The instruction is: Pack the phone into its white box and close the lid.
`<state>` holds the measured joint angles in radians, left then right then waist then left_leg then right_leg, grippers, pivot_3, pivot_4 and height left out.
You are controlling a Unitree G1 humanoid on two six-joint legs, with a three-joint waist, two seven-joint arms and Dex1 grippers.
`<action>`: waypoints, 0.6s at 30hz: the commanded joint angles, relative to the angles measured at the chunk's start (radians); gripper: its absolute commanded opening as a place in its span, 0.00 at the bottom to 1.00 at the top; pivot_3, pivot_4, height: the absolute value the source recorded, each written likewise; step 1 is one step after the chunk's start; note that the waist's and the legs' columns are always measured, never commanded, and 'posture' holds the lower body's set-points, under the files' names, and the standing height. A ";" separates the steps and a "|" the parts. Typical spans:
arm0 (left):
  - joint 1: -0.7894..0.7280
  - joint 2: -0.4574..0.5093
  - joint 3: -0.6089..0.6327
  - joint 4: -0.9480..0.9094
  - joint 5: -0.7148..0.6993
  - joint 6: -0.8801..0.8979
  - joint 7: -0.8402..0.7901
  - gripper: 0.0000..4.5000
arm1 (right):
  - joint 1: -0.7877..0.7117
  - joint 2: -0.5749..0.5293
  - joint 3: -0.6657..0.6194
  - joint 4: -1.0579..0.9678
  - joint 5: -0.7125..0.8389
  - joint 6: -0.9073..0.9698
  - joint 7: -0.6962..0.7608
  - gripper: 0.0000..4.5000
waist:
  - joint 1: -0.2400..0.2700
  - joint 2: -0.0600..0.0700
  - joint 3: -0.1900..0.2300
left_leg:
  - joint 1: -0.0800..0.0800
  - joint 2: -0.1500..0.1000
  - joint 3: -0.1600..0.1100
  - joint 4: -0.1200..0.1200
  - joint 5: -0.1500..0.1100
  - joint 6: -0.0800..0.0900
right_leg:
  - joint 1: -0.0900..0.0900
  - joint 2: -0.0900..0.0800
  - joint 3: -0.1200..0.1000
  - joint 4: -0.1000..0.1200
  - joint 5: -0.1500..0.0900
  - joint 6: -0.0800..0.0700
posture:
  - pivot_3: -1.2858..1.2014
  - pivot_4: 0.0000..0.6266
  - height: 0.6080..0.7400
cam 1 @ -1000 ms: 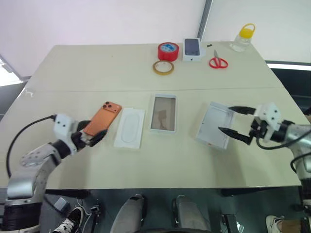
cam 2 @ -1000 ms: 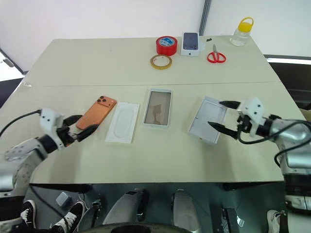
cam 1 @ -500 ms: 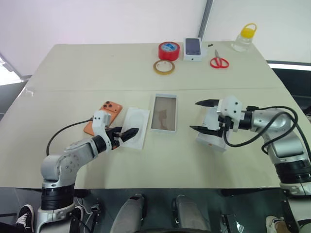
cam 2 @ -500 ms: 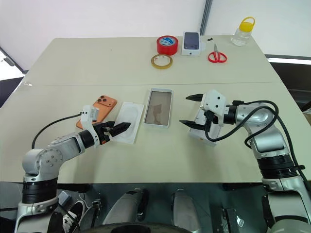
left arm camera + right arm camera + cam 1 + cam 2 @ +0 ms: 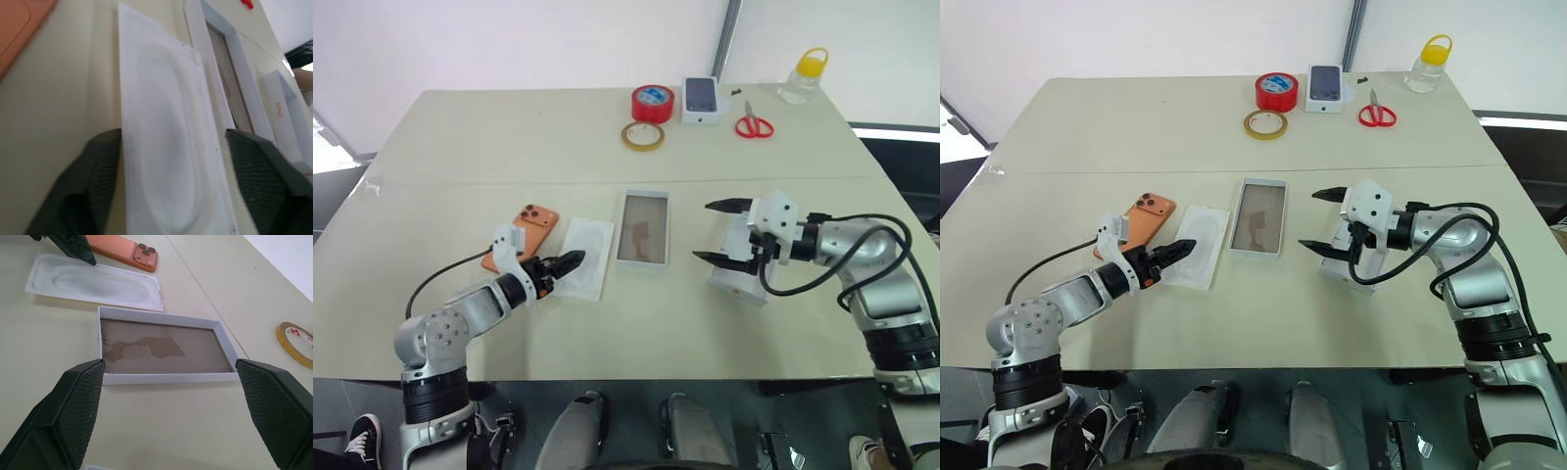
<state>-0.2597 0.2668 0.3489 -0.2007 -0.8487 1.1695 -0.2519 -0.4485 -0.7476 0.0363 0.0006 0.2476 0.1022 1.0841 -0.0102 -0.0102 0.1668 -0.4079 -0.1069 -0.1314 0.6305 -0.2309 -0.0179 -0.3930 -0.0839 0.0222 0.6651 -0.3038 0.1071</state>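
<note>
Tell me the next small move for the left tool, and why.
Probably close the left tool on the white insert. Its fingers sit over the white insert, empty, while the phone lies on the table beside it and the white box is unfilled.

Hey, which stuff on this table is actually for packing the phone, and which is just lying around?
For the job:
- phone
- white box
- lid
- white insert

Just lying about:
- red tape roll
- tan tape ring
- small printed box
- scissors
- yellow-capped bottle
</note>
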 commanded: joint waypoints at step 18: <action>-0.009 -0.017 0.061 0.020 -0.070 0.026 0.051 0.03 | -0.005 0.050 0.030 -0.064 -0.006 0.014 -0.023 1.00 | -0.002 0.000 0.000 | 0.000 0.000 0.000 0.000 0.000 0.000 | 0.000 0.000 0.000 0.000 0.000 0.000 | 0.52 0.24 1.00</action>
<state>-0.2526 0.2459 0.3782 -0.1736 -0.8982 1.1968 -0.2123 -0.4516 -0.7107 0.0555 -0.0242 0.2404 0.1157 1.0653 -0.0120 -0.0104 0.1669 -0.4080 -0.1066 -0.1315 0.6303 -0.2309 -0.0180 -0.3935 -0.0838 0.0222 0.6653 -0.3038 0.1071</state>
